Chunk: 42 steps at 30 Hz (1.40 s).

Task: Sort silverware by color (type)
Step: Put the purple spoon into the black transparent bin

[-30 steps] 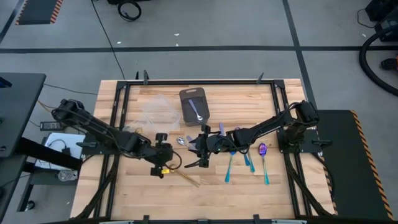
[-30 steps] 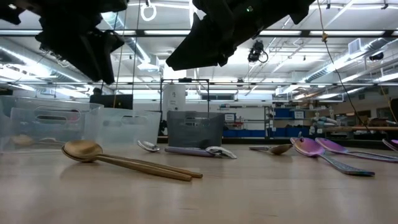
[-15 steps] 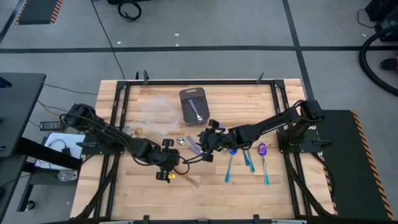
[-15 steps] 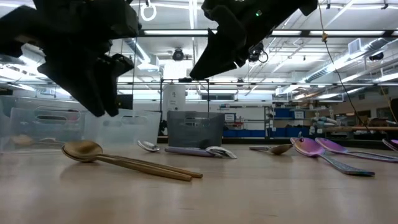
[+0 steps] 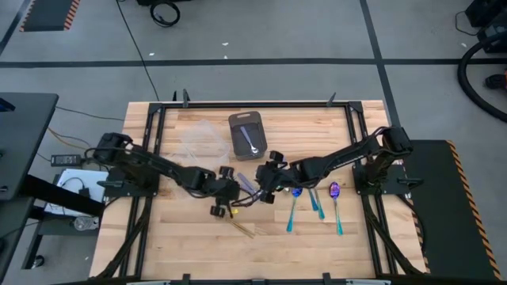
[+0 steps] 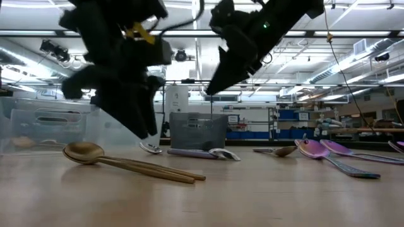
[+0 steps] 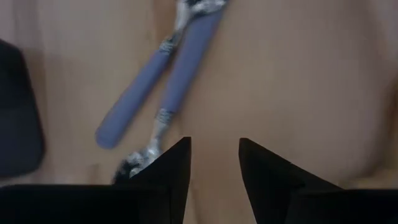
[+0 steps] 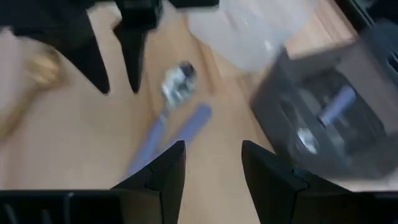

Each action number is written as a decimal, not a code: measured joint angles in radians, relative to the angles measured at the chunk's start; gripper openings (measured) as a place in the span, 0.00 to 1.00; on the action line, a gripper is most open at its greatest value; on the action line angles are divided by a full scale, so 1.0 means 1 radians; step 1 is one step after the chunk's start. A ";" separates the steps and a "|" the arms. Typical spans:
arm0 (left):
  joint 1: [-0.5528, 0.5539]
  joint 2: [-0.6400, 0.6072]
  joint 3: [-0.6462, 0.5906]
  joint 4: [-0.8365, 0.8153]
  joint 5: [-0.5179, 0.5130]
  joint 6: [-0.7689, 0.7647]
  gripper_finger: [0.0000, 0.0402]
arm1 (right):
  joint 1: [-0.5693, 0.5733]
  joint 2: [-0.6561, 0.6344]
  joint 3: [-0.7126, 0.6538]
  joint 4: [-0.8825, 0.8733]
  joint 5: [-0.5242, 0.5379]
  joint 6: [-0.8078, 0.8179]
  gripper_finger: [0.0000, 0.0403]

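High view: left gripper [image 5: 230,192] part-open and empty, hovering over two lavender-handled spoons [image 7: 165,87] just below the grey tray [image 5: 247,134]. Right gripper [image 5: 265,180] part-open, empty, just right of them. Gold spoons [image 6: 120,161] lie nearer the front edge.

High view: overhead, facing straight down, whole table [image 5: 198,237] framed. Low view: tabletop height, level, facing the room behind. Left and right wrist views: close above the wood, facing opposite ways. Shared by all four: blue-handled spoons [image 7: 163,84] at table centre; tray, seen in all but the left wrist view, at 12 o'clock.
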 joint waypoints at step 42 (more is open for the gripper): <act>0.135 0.146 -0.001 0.092 0.235 0.178 0.08 | -0.014 0.001 0.000 -0.025 0.003 0.029 0.41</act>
